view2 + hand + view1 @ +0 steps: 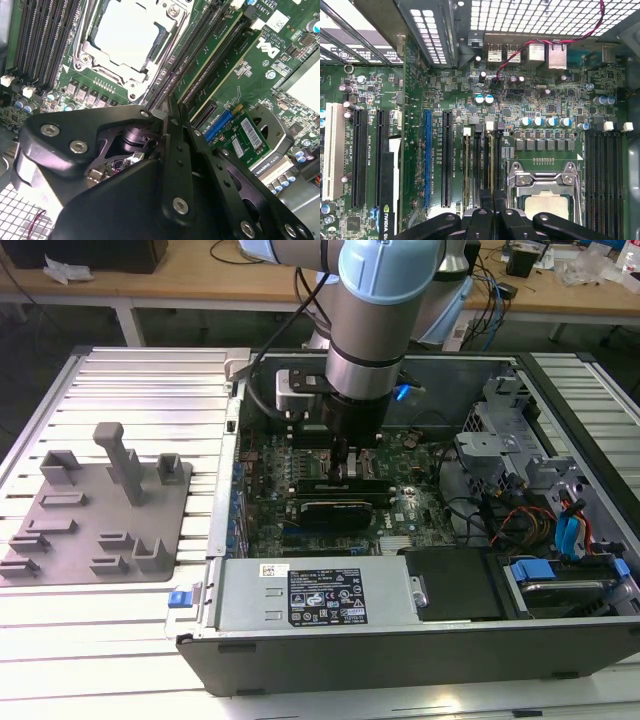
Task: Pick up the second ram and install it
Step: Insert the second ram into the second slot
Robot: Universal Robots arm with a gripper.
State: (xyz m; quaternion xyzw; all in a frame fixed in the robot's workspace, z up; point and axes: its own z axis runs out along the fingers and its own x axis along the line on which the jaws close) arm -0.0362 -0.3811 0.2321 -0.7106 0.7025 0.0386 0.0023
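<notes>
Inside the open computer case (212,540), the arm reaches straight down and puts the gripper (345,472) low over the middle of the motherboard (270,465). It is just behind a black expansion card (340,510). In both wrist views the gripper (173,111) (492,212) sits over the middle of the bank of long memory slots (480,165) beside the processor socket (127,35) (545,185).

You see the jaws drawn close together, with only a thin slit between the two black fingers (182,145). You cannot tell whether a board edge is pinched in that slit, because the fingertips cover the spot.

In the second wrist view, the second ram (212,52) looks to be the slim green stick standing on edge in a slot. It runs away from the fingertips, and its near part passes under them. Another green stick (235,57) stands in the neighbouring slot just beside it. You cannot tell from these angles whether either stick is fully seated.

On the exterior view's left, well apart from the case, the grey fixture plate (100,510) lies on the slatted metal table (150,390) with its blocks and one upright post. At the front of the case, the power supply (310,595) lies with its label facing up. On the exterior view's right are a drive bay with blue tabs (565,575) and loose cables.
</notes>
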